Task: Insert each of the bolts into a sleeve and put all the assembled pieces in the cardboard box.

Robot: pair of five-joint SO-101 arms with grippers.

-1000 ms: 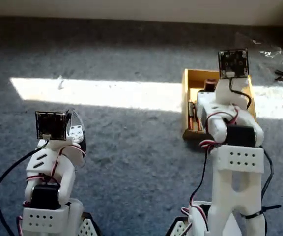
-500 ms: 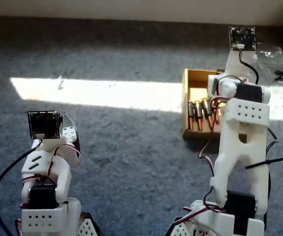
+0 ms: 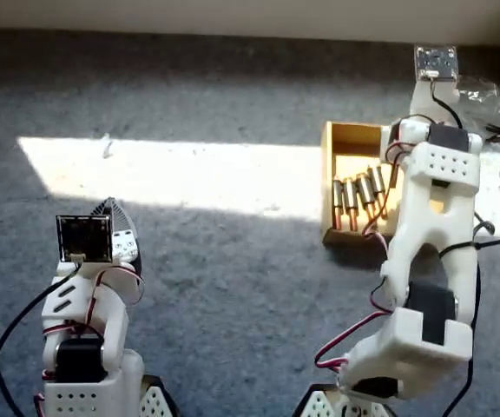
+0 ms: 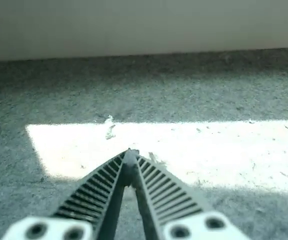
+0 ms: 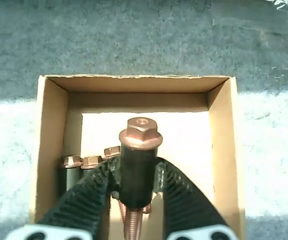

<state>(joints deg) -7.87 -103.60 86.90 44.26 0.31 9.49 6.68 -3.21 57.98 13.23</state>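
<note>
The right gripper is seen clamped on a piece. This is a copper bolt seated in a black sleeve. The sleeve is pinched between the ribbed fingers. The hex head stands clear beyond the fingertips, and the threaded shank shows at the sleeve's other end. The piece is held over the box, inside the line of its walls. It is clear of the box floor. Three more pieces are seen by their heads, side by side near one side wall.

In the high view the right arm is stretched over the box and covers its right part. Pieces lie in a row inside. The box is set on grey carpet, partly within a sunlit band. Clear plastic is seen just beyond it.

The left gripper is drawn together, tips touching, with nothing between them. It is held above the carpet and faces the sunlit band. The left arm is folded at the near left, well apart from the box.
</note>
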